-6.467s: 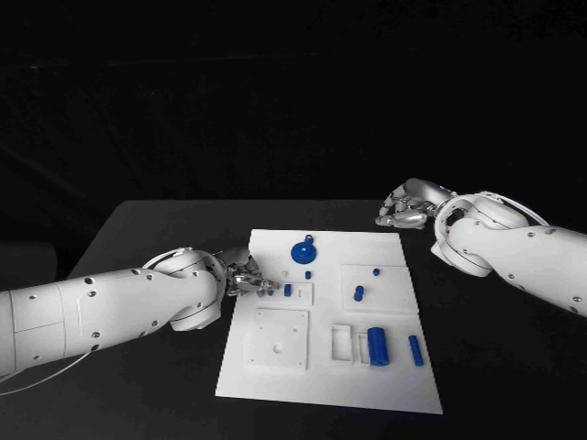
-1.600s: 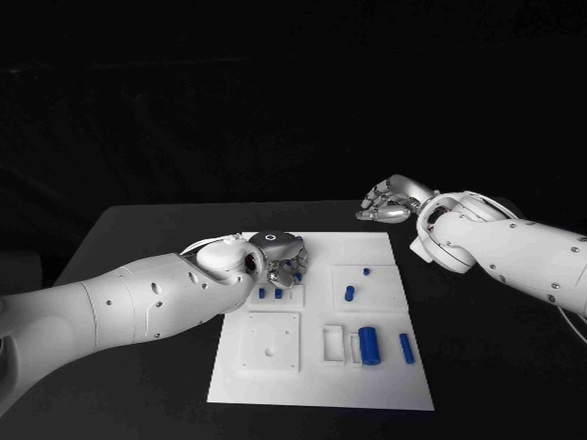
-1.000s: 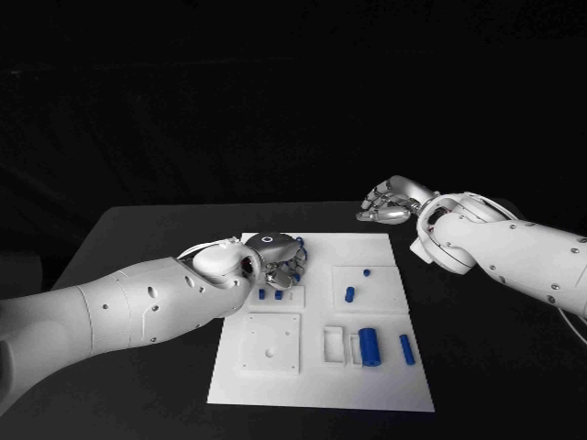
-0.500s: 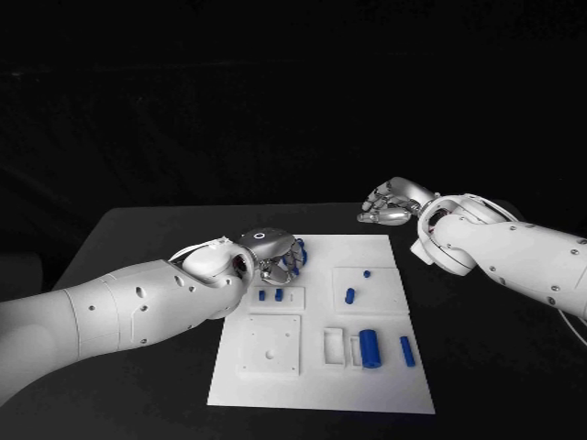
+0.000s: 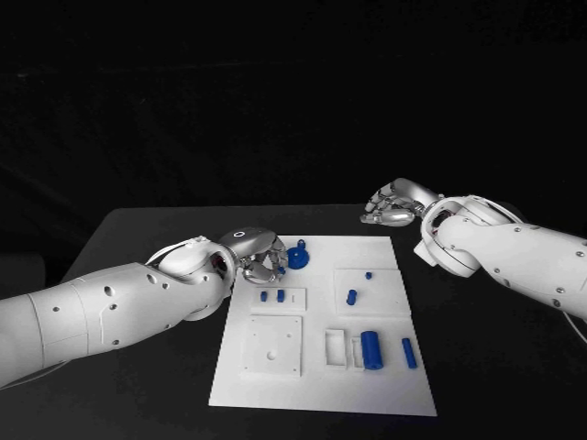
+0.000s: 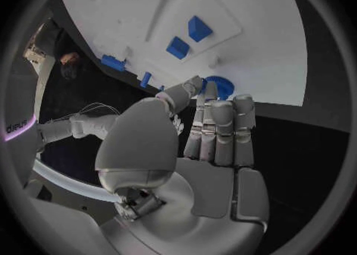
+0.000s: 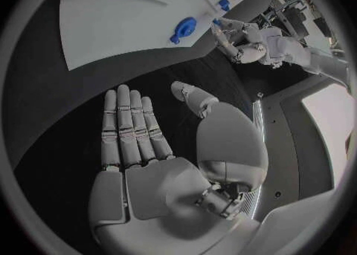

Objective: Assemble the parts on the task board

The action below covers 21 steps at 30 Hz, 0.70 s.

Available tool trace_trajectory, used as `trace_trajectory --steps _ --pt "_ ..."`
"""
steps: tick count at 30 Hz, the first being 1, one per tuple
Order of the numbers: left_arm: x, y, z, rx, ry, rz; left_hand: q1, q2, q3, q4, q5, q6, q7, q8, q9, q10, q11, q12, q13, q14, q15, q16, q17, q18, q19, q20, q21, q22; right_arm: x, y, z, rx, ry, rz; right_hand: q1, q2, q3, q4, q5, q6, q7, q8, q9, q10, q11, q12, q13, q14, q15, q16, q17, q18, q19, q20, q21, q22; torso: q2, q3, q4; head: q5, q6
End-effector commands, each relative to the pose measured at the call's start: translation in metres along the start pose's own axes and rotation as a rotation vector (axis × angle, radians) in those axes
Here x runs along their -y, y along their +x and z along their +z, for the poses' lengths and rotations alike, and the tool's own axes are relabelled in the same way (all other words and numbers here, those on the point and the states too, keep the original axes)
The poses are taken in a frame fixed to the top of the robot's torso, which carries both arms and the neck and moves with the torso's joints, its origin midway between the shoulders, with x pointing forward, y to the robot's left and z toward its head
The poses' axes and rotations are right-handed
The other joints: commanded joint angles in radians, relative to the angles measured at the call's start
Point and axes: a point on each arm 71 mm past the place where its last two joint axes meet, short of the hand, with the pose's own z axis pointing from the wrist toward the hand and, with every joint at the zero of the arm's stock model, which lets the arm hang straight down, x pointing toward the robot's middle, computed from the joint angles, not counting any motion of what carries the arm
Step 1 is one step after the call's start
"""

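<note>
Head view: white task board (image 5: 323, 385) lies in the middle of the black table (image 5: 135, 229), long side running near to far.

Left hand (image 5: 258, 259) sits over the board's far-left corner. Its fingers are curled just beside a blue round part (image 5: 298, 256), a disc with a small handle-like tab; the left wrist view shows the disc (image 6: 217, 85) by the fingertips (image 6: 212, 94), near the board's edge. The disc rests on the board.

Right hand (image 5: 394, 204) hovers over bare table beyond the board's far-right corner, well apart from the parts. Right wrist view: palm flat, fingers (image 7: 128, 125) straight and side by side, thumb out to the side, nothing in it.

Parts on the board:
- two small blue blocks (image 5: 272, 296) side by side in a raised square frame, left half, just near of the left hand
- small blue peg (image 5: 352, 297) in the right-hand square frame, with a smaller blue stub (image 5: 369, 273) far of it
- large blue cylinder (image 5: 371, 346) lying in a slotted holder, near right
- thin blue pin (image 5: 409, 352) just right of the cylinder
- white square plate (image 5: 275, 345) with small holes, near left
</note>
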Motion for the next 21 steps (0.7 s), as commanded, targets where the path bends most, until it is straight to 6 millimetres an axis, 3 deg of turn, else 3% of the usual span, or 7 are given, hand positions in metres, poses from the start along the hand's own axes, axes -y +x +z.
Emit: trace_trajectory --steps 1,15,21 --pt "-0.004 0.0003 -0.0037 -0.023 -0.01 -0.047 -0.008 0.006 0.006 -0.002 0.003 0.006 -0.001 0.003 0.002 0.006 -0.002 -0.006 0.001 0.006 -0.001 0.005 -0.001 0.064 0.008 -0.021 0.006 0.016 -0.0012 0.0003 -0.0002 -0.002 -0.012 0.0 0.009 -0.002 -0.005 0.001 0.005 -0.007 0.002 0.002 -0.001 0.006 0.003 -0.006 -0.001 -0.007 0.002 -0.006 -0.002 -0.003 -0.009 0.001 -0.005 0.0 0.002 -0.0019 0.0001 0.0 0.0" --pt "-0.0105 0.0019 -0.0064 -0.055 -0.027 -0.061 -0.009 0.007 0.007 -0.002 0.003 0.006 -0.001 0.003 0.001 0.008 -0.002 -0.007 0.001 0.007 -0.001 0.005 -0.002 0.064 0.009 -0.021 0.006 0.016 -0.0013 0.0004 0.0 -0.002 -0.012 0.001 0.01 -0.001 -0.005 0.001 0.006 -0.007 0.002 0.003 -0.001 0.006 0.003 -0.006 -0.004 -0.007 0.002 -0.006 -0.002 -0.002 -0.009 0.001 -0.005 0.001 0.002 -0.0019 -0.001 0.003 -0.003" --pt "-0.0123 0.0023 -0.005 -0.059 -0.033 -0.06 -0.009 0.007 0.007 -0.002 0.003 0.006 -0.001 0.003 0.001 0.008 -0.002 -0.007 0.001 0.007 -0.001 0.005 -0.002 0.063 0.009 -0.021 0.007 0.016 -0.0016 0.0006 -0.0001 -0.003 -0.013 0.001 0.01 -0.001 -0.006 0.001 0.007 -0.007 0.002 0.003 -0.001 0.007 0.003 -0.006 -0.005 -0.007 0.002 -0.007 -0.002 -0.002 -0.009 0.002 -0.006 0.001 0.002 0.0001 -0.0017 0.004 -0.003"
